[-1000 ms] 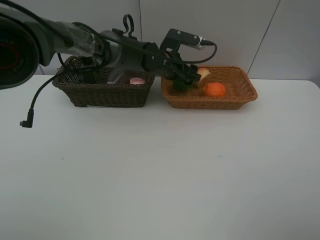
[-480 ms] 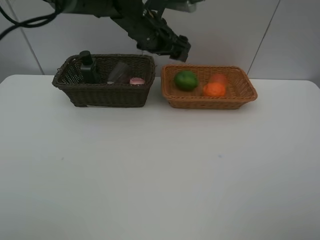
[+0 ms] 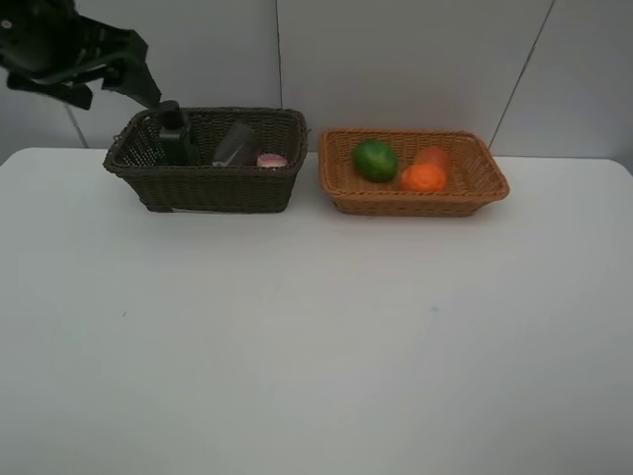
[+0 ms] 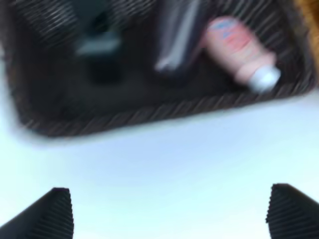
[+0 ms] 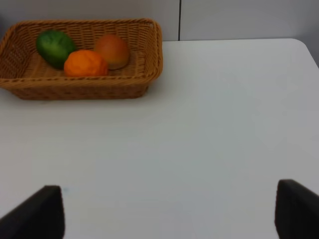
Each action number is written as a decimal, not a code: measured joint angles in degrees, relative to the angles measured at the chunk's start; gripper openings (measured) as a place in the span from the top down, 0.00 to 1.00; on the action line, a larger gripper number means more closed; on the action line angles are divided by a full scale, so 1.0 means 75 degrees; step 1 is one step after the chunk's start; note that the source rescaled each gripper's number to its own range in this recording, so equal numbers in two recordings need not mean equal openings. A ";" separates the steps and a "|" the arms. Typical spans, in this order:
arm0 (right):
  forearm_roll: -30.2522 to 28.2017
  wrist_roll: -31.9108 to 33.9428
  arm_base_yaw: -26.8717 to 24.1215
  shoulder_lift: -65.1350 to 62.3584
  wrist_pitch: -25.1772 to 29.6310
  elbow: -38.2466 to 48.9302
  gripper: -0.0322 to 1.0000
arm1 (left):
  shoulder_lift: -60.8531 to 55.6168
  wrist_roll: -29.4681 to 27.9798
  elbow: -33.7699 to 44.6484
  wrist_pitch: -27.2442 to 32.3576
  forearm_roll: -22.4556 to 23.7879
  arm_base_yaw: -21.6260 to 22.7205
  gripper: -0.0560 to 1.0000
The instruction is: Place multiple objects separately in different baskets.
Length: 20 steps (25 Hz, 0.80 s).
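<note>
The dark brown basket (image 3: 208,188) holds the dark green pump bottle (image 3: 176,139), the translucent purple cup (image 3: 235,146) and the pink bottle (image 3: 271,160). The light tan basket (image 3: 415,203) holds the green fruit (image 3: 376,159), the orange (image 3: 423,177) and the red-yellow fruit (image 3: 435,155). My left gripper (image 3: 124,71) hangs open and empty in the air above the dark basket's far left corner. Its blurred wrist view shows the gripper (image 4: 169,214), the dark basket (image 4: 149,112) and the pink bottle (image 4: 239,50). My right gripper (image 5: 169,214) is open and empty over the table, facing the tan basket (image 5: 79,89).
The two baskets stand side by side at the back of the white table (image 3: 316,336), close to the wall. The right arm does not show in the exterior view.
My left gripper let go of the green fruit in the tan basket, rose, and swung left past the dark basket. The green fruit rolled slightly right.
</note>
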 joint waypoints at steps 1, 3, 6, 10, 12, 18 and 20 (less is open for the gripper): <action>0.0000 0.0000 0.0000 0.0000 0.0000 0.0000 0.12 | -0.0568 0.0154 0.0331 0.0191 0.0008 0.0188 0.00; 0.0000 0.0000 0.0000 0.0000 0.0000 0.0000 0.12 | -0.1607 0.0435 0.0880 0.0470 0.0027 0.0414 0.00; 0.0000 0.0000 0.0000 0.0000 0.0000 0.0000 0.12 | -0.3165 0.0697 0.1555 0.0744 0.0027 0.0565 0.00; 0.0000 0.0000 0.0000 0.0000 0.0000 0.0000 0.12 | -0.5136 0.0752 0.2123 0.1035 0.0027 0.0576 0.00; 0.0000 0.0000 0.0000 0.0000 0.0000 0.0000 0.12 | -0.6036 0.0752 0.2387 0.1192 0.0027 0.0579 0.00; 0.0000 0.0000 0.0000 0.0000 0.0000 0.0000 0.12 | -0.8385 0.0770 0.3774 0.2239 0.0027 0.0594 0.00; 0.0000 0.0000 0.0000 0.0000 0.0000 0.0000 0.12 | -0.9136 0.0841 0.4175 0.2553 0.0027 0.0594 0.00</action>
